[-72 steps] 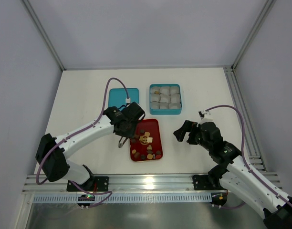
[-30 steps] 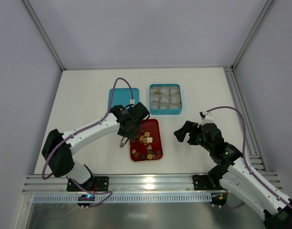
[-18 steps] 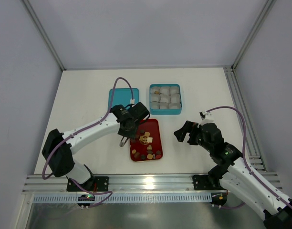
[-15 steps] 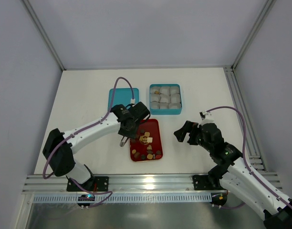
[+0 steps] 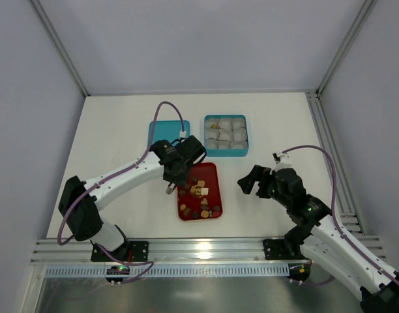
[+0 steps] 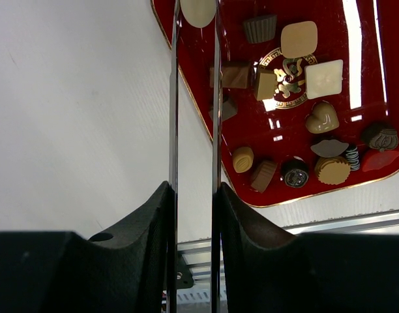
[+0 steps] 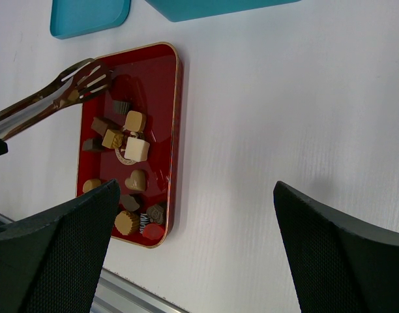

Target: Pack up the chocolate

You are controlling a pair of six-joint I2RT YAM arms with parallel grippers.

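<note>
Red tray (image 7: 157, 78) L rim under tongs (image 7: 88, 77) | L jaws pinch tongs | R jaws wide, empty, apart

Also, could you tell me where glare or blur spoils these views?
Left wrist view: white glare streaks cross the red tray; the left fingers gripping the tongs are dark and soft. Right wrist view: tray sharp, right fingers blurred. Top view: even light, faint shadows.

Glossy red tray (image 6: 284, 147); polished metal tongs (image 6: 215, 130); smooth chocolates (image 6: 298, 39); matt white table (image 6: 75, 98); crinkled paper cups (image 5: 225, 134) in a teal plastic box (image 5: 226, 154).
</note>
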